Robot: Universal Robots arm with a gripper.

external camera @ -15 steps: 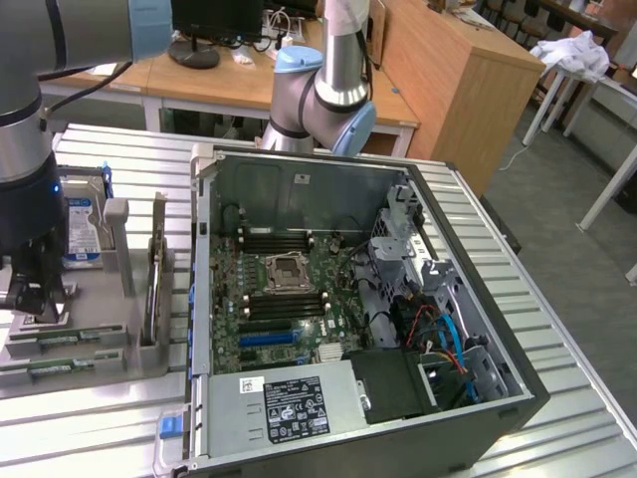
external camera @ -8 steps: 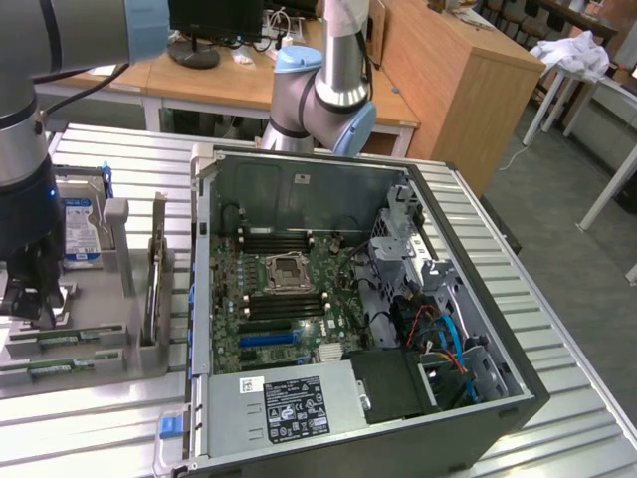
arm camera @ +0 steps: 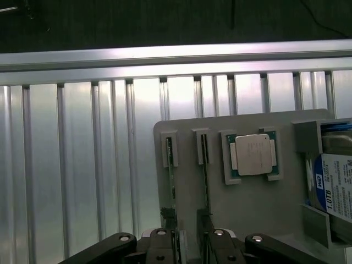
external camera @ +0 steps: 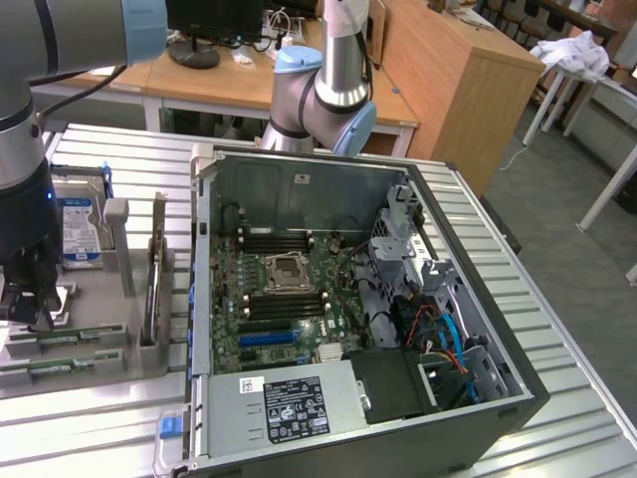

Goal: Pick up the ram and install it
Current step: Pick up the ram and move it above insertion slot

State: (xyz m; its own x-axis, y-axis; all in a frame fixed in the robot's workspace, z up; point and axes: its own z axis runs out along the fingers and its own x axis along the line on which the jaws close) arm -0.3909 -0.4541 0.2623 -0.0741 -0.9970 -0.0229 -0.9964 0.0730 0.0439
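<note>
**Memory stick waits under the arm.** The ram (arm camera: 204, 165), a thin green stick, stood on edge in a narrow slot of the grey holder (arm camera: 187, 209). A second stick (arm camera: 170, 165) stood parallel in the slot just beside it. Both ran lengthwise from the holder's far edge straight toward the fingers (arm camera: 218, 246) of one of the rig's two arms. The fingers hung a little way apart over the holder's near end, gripping nothing.

The sticks' near ends reached in under the fingertips. The gap between the fingers lay crosswise to each stick's long axis, so a squeeze would appear to fall on the flat faces rather than along the length. Which of the two sticks sat between the fingers could not be told.

Further along the holder, past the ram, a square silver processor chip (arm camera: 254, 155) sat in its own pocket. Beyond that, at the holder's end, stood a hard drive (arm camera: 336, 187) with a blue label.

The holder rested on a ribbed metal surface (arm camera: 82, 165). Close beside the holder, toward the exterior view's right, an open computer case (external camera: 498, 398) lay on the same surface. Its motherboard (external camera: 299, 309) faced up, with dark memory slots (external camera: 284, 242) flanking the processor socket.
</note>
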